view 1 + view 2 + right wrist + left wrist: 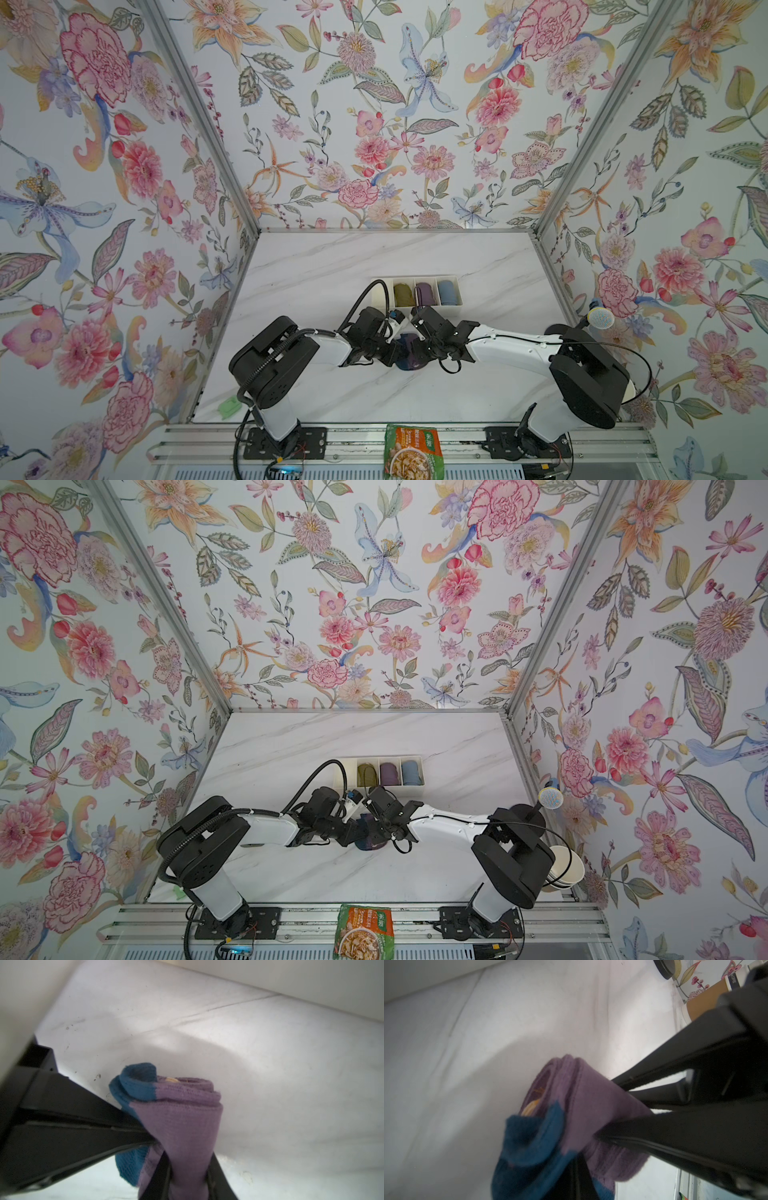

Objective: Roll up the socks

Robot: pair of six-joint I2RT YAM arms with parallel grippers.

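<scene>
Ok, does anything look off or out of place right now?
The socks are rolled untidily: a navy toe end flares loose at one end instead of being wound in. Also, a food packet lies across the front rail, which has nothing to do with this job.

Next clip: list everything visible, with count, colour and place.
socks: 1 roll, purple with dark blue toe, centre
organizer tray: 1, white, behind the arms
olive bundle, purple bundle, light blue bundle: 1 each, side by side in the tray
food packet: 1, green-orange, front rail
paper cups: 1 stack, white, far right
microphone: 1, blue head, right side
small green object: 1, front left
left claw, right claw: 1 each, black, both shut on the socks
</scene>
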